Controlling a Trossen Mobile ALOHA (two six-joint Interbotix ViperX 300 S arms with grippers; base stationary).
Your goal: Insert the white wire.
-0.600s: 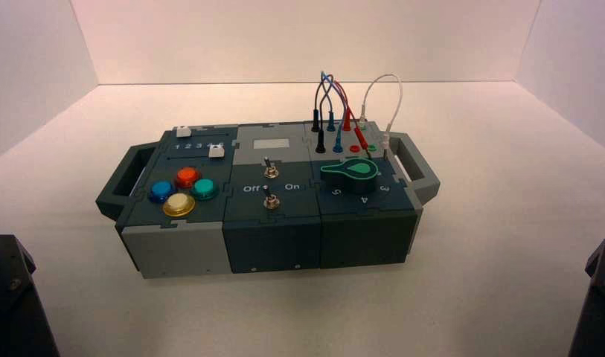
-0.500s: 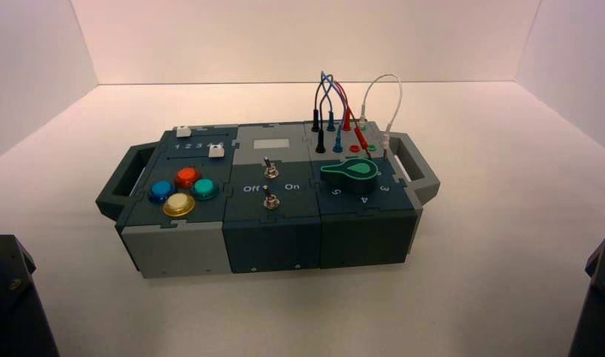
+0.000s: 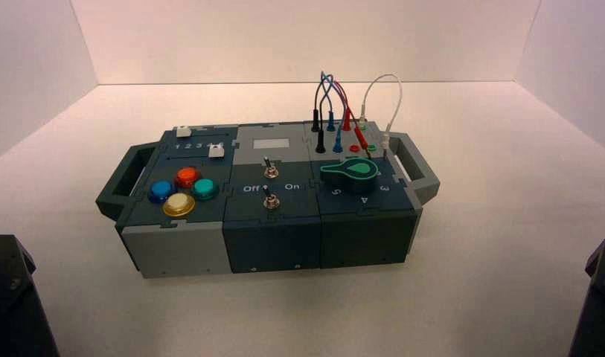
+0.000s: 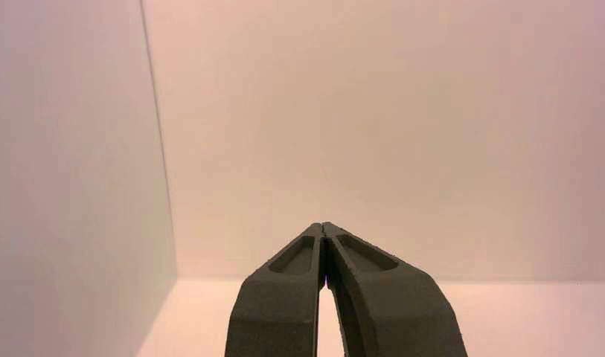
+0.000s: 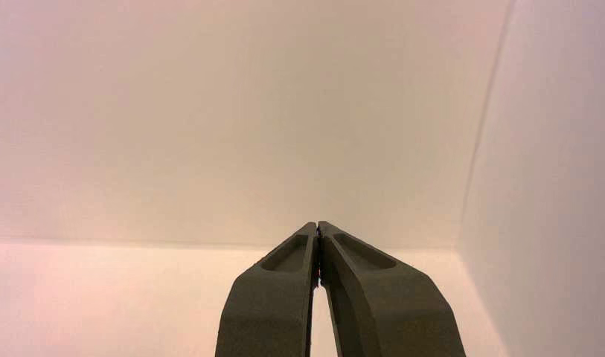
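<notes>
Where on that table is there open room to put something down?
Bare white table lies in front of the dark teal box and beyond both handles. Crowded: the box's far right corner, where the thin white arched wire and coloured wires stand.

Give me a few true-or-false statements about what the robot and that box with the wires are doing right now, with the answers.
1. The left pincer is shut and holds nothing. True.
2. The right pincer grips the white wire. False: it is shut on nothing, facing a bare wall, far from the box.
3. The white wire arches over the box's right rear corner. True.
4. The round coloured buttons sit on the box's right side. False: they are on its left side; the green knob is on the right.
5. Both arms are over the box. False: they are moving, with both pincers raised out of the high view.
</notes>
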